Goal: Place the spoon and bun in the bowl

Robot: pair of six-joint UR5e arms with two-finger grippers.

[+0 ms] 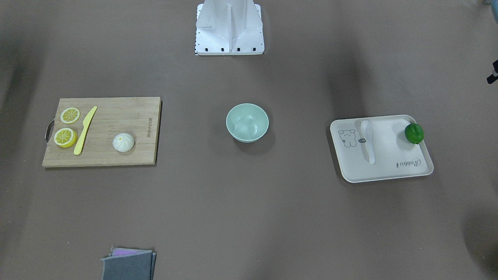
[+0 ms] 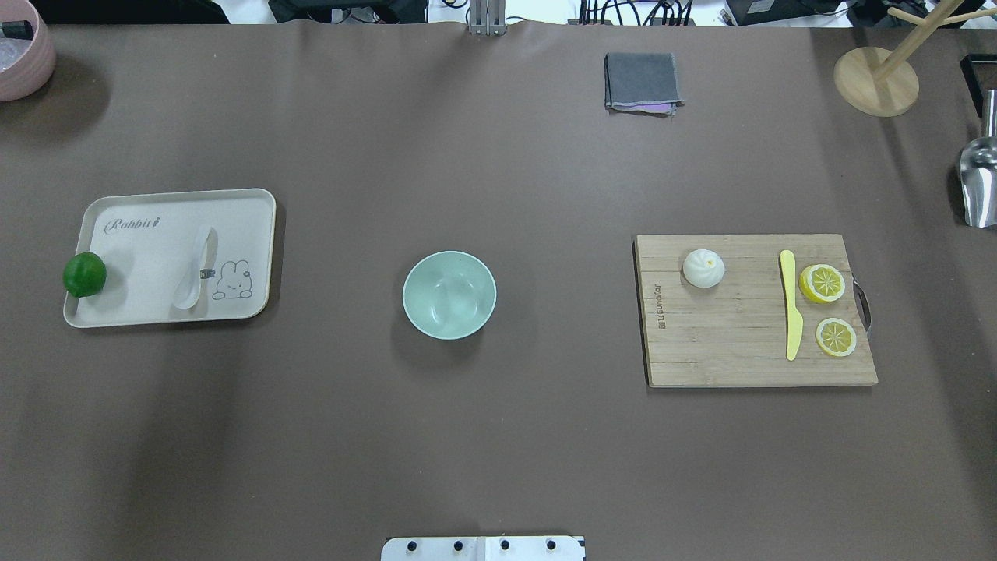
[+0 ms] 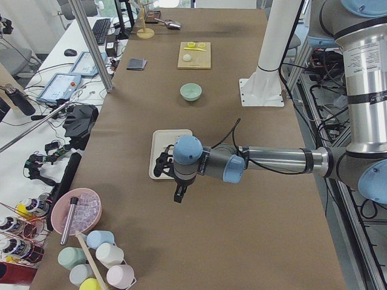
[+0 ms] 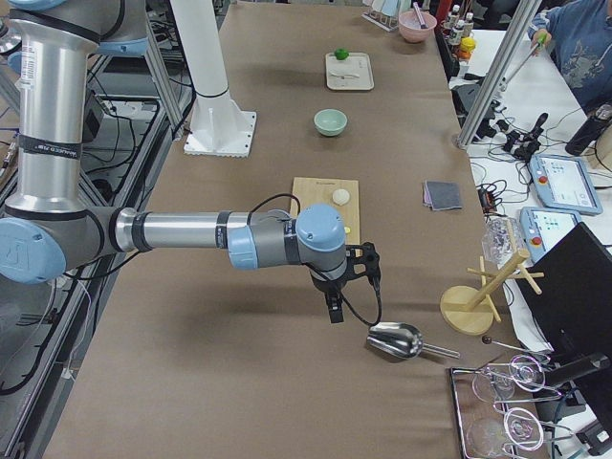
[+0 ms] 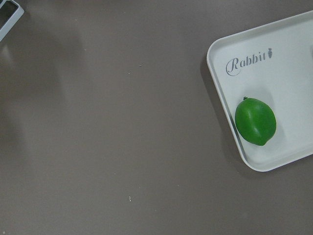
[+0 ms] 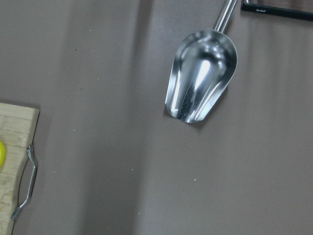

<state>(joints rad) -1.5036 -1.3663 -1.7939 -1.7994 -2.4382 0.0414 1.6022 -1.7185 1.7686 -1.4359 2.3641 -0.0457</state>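
left pincer (image 3: 179, 196), right pincer (image 4: 333, 312), both tiny, cannot tell if spread, spoon (image 1: 367, 142) on tray (image 1: 389, 175), bun (image 1: 123, 142) on board (image 1: 116, 112)

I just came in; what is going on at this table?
Nothing is handled yet. The spoon lies on the white tray, the bun sits on the cutting board, and the bowl between them is empty. Both arms hover aside: the left end effector near the tray, the right end effector by a metal scoop. Whether they are open cannot be told.
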